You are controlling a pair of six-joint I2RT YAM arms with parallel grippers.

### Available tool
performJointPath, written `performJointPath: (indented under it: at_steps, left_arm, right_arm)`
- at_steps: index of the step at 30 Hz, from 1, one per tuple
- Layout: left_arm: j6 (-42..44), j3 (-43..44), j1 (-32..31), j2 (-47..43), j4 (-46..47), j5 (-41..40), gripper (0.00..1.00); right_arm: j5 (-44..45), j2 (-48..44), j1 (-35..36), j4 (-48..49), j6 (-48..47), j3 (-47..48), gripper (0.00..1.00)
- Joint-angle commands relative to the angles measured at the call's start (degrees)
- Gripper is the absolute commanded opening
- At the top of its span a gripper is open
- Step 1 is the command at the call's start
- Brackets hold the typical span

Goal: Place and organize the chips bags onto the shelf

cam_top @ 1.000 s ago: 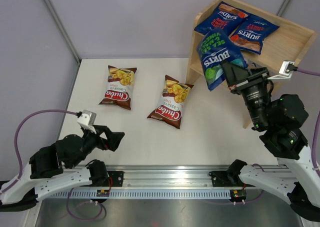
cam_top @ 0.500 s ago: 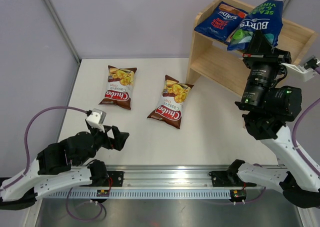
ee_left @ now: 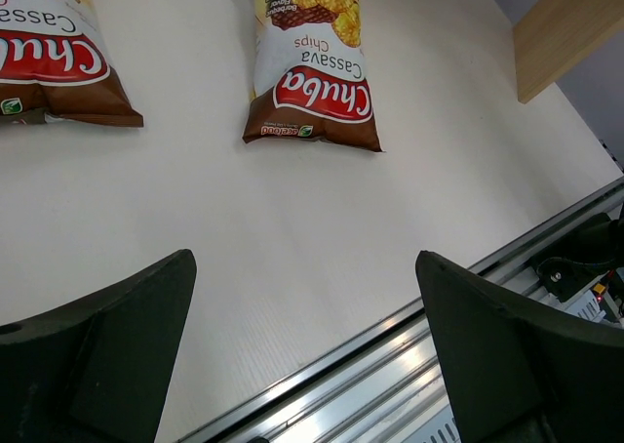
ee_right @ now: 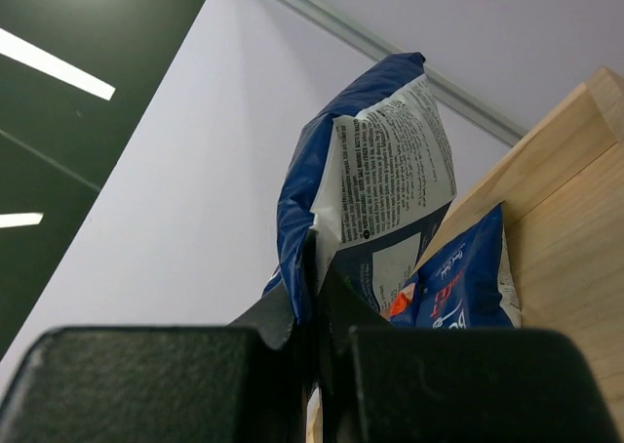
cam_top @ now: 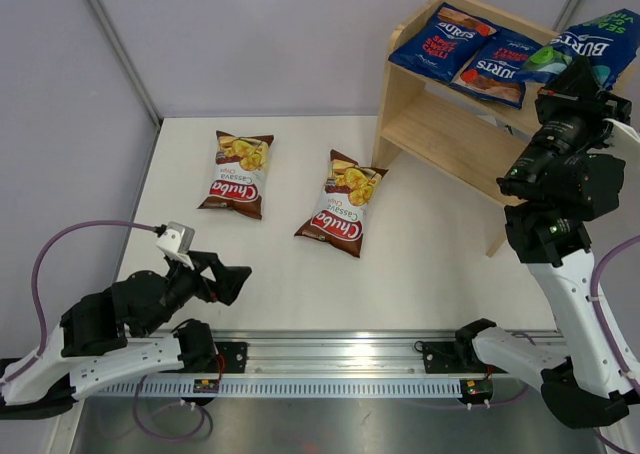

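My right gripper (cam_top: 570, 76) is shut on the edge of the green-accented Burts bag (cam_top: 588, 42) and holds it in the air over the right end of the wooden shelf (cam_top: 452, 139). In the right wrist view the bag (ee_right: 380, 170) is pinched between my fingers (ee_right: 317, 267). Two red-accented Burts bags (cam_top: 440, 42) (cam_top: 497, 62) lie on the top tier. Two Chuba bags (cam_top: 238, 174) (cam_top: 344, 204) lie flat on the table. My left gripper (cam_top: 235, 274) is open and empty near the front edge, with both Chuba bags (ee_left: 314, 72) (ee_left: 49, 53) ahead of it.
The shelf's lower tier (cam_top: 440, 134) shows bare wood. A metal rail (cam_top: 340, 359) runs along the table's front edge. Grey walls close in the back and left. In the right wrist view a red-accented bag (ee_right: 463, 277) lies against the shelf panel (ee_right: 575, 219).
My right arm has lifted the green Burts bag from in front of the lower tier up and to the right, over the shelf's top right end. The left arm has barely moved.
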Motion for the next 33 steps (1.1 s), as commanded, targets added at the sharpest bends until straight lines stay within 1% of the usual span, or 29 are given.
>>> performJointPath:
  at_steps: [1, 2, 4, 7, 9, 14, 18, 22, 25, 27, 28, 33]
  left_arm:
    - [0.8, -0.2, -0.8, 0.2, 2.7, 0.6, 0.99]
    - [0.8, -0.2, -0.9, 0.2, 2.6, 0.7, 0.99]
    - [0.8, -0.2, -1.0, -0.2, 2.6, 0.6, 0.99]
    - [0.9, -0.4, -1.3, -1.5, 2.9, 0.9, 0.99]
    - [0.9, -0.5, -1.7, -2.6, 2.9, 0.9, 0.99]
    - [0.8, -0.6, -2.6, -4.1, 3.1, 1.0, 0.99]
    - [0.9, -0.6, -3.0, -4.3, 3.1, 1.0, 0.99]
    - [1.5, -0.7, -3.1, -4.7, 3.5, 1.9, 0.99]
    - [1.5, -0.6, -3.1, -5.3, 3.6, 2.2, 0.99]
    - [1.4, -0.7, -3.2, -5.6, 3.7, 2.1, 0.99]
    - [1.4, -0.8, -3.3, -6.1, 3.7, 2.2, 0.99]
    - [1.4, -0.9, -3.8, -6.7, 3.8, 2.2, 0.99]
  right_arm:
    - [-2.4, -0.5, -4.5, -6.3, 10.6, 0.9, 0.0]
    - [-2.9, -0.5, -4.5, -8.3, 12.9, 0.9, 0.0]
    - [-5.4, -0.7, -7.7, -10.6, 17.8, 0.3, 0.0]
    - [-7.3, -0.8, -10.5, -12.9, 21.7, -1.2, 0.0]
    - [-10.2, -0.5, -13.4, -14.0, 23.9, -2.4, 0.0]
    - [-17.5, -0.6, -19.6, -17.1, 33.6, -5.2, 0.0]
    - [-19.0, -1.4, -21.1, -17.5, 37.7, -6.9, 0.0]
    - [-22.9, -1.0, -21.9, -19.8, 41.4, -7.3, 0.0]
    - [-22.4, -2.3, -21.9, -19.8, 44.4, -9.6, 0.0]
    - [-22.1, -3.3, -21.9, -19.8, 42.9, -9.8, 0.0]
    - [-20.9, -3.7, -21.9, -22.4, 43.2, -10.2, 0.0]
    - [-17.9, -6.7, -21.9, -24.7, 43.3, -12.1, 0.0]
